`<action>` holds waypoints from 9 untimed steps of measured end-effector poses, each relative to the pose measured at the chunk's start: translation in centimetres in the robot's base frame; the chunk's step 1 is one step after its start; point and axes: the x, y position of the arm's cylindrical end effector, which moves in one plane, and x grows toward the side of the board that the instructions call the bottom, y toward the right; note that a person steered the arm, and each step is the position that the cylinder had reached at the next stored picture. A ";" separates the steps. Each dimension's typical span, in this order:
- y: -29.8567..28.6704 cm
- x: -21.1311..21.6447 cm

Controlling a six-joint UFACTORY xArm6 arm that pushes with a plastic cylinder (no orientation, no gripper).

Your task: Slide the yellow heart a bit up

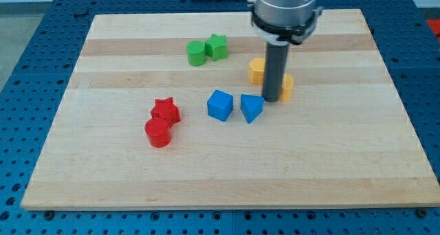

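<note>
My tip [271, 99] rests on the bench [357, 166], touching the yellow heart [287, 87] from its left and lower side. The heart sits right of centre, just below another yellow block [256, 71]. There is no hand.

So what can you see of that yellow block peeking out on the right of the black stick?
Only a sliver of the yellow block shows, because the rod hides most of it, so its shape can't be told. It looks like smooth plastic and lies flat on the wooden board. My tip sits against its left side. A second yellow block lies just up-left.
</note>
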 end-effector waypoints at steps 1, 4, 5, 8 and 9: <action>1.2 0.0; 2.9 2.7; 3.9 2.7; 4.3 -0.2; 4.3 -1.1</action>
